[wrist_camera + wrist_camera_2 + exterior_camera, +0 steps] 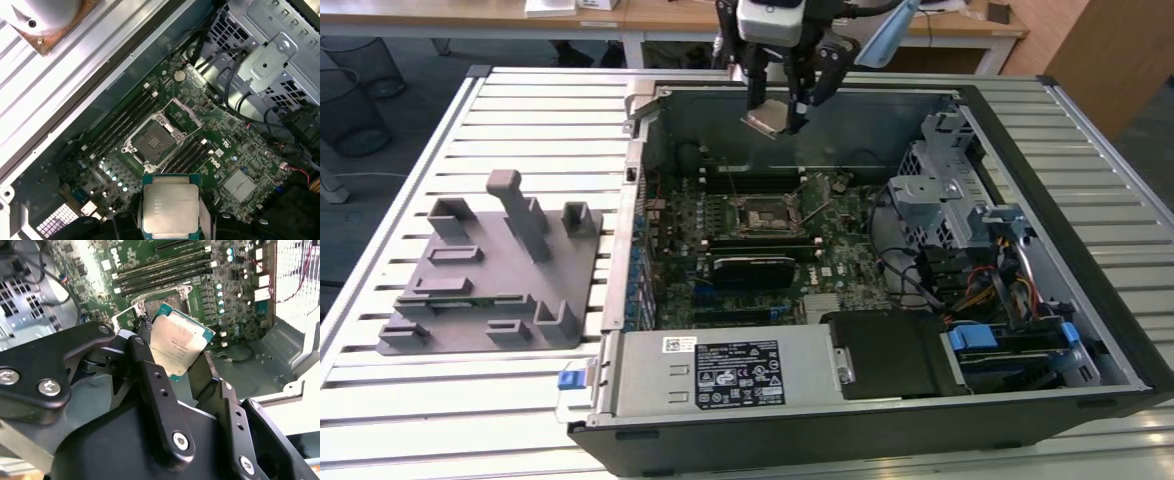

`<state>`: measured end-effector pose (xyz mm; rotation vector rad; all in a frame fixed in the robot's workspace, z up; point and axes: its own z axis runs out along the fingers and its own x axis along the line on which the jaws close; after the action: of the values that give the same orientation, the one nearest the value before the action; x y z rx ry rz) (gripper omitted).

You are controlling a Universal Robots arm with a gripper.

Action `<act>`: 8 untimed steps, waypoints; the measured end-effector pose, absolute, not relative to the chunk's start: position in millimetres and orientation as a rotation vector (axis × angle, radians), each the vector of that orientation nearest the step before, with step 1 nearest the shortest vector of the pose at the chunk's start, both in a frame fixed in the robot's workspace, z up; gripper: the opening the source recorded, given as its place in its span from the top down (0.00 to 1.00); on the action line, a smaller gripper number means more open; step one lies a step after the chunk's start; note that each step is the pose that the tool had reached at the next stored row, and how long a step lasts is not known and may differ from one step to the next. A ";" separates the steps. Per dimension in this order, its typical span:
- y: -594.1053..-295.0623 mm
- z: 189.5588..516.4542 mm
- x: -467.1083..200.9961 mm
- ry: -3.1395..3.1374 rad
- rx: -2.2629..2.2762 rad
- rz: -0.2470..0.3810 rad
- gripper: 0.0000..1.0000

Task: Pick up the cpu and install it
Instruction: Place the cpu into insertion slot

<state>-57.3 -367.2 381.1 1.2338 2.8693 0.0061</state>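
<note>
The cpu (771, 118), a small flat square chip with a silvery metal top, hangs tilted in the air above the far end of the open computer case (1067, 270). My gripper (781, 105) is shut on the cpu, one black finger on each side of it. Both wrist views show the chip (175, 346) (171, 209) held between the fingers (150, 375). The dark square socket (758, 215) (151, 140) with its metal frame lies open on the green motherboard below, apart from the chip.
A grey plastic holder block (494, 270) with upright posts stands on the slatted table at the exterior view's left. Inside the case are a metal drive cage (947, 190), cables, a silver-grey power supply (720, 375) and memory slots (122, 122) beside the socket.
</note>
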 end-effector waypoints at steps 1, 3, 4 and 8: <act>-367.2 380.7 -57.3 2.858 1.260 0.006 0.46; -367.2 379.9 -57.2 2.834 1.313 0.005 0.46; -367.1 379.5 -57.2 2.822 1.338 0.005 0.46; -367.1 377.8 -57.2 2.771 1.440 0.004 0.46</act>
<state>-57.2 -367.1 377.8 1.4403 2.7706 0.0044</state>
